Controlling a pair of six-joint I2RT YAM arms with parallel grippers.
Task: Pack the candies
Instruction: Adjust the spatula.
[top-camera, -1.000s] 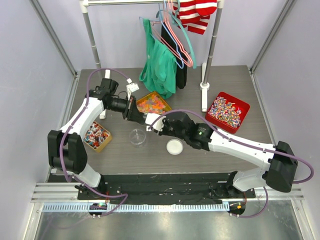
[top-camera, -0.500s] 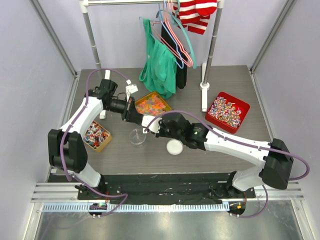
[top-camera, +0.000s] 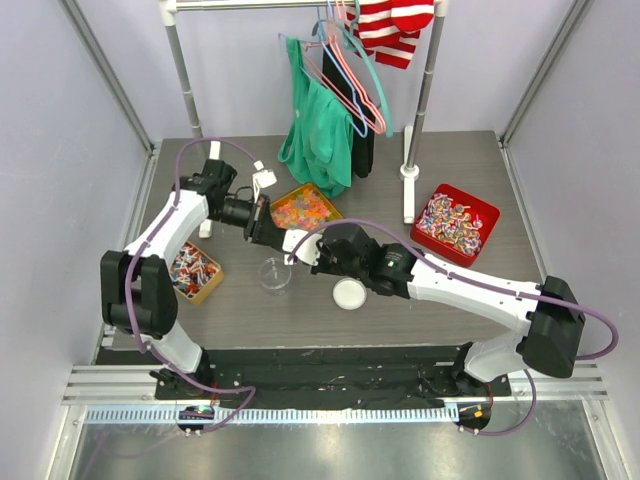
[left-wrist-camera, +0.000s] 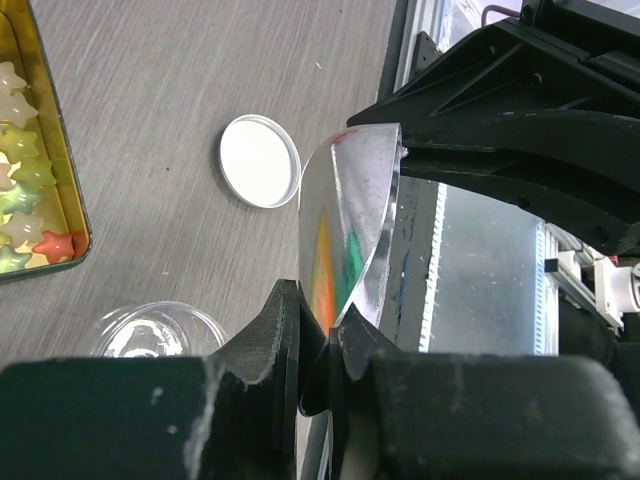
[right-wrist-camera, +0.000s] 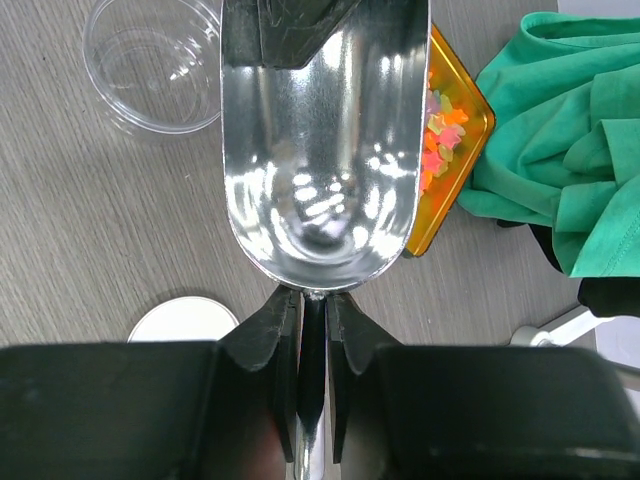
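The candies (top-camera: 303, 207) are small bright star-shaped pieces filling a gold tray (right-wrist-camera: 470, 150) at the table's middle; they also show at the left wrist view's edge as candies (left-wrist-camera: 20, 170). A shiny, empty metal scoop (right-wrist-camera: 322, 150) hangs between both arms above the table. My left gripper (left-wrist-camera: 322, 305) is shut on the scoop's thin front rim (left-wrist-camera: 350, 220). At the scoop's back end, my right gripper (right-wrist-camera: 311, 296) is shut on its handle. A clear empty cup (top-camera: 275, 275) stands just below them, and its white lid (top-camera: 349, 293) lies to the right.
A smaller gold tin (top-camera: 192, 272) of wrapped sweets sits at the left. A red tray (top-camera: 455, 223) of twisted-wrapper sweets sits at the right. A green shirt (top-camera: 318, 135) hangs from the rack, whose post foot (top-camera: 408, 172) stands to the right of the gold tray.
My right gripper has stayed at the scoop and its jaws have closed on the handle. The left gripper has kept its hold and barely moved.
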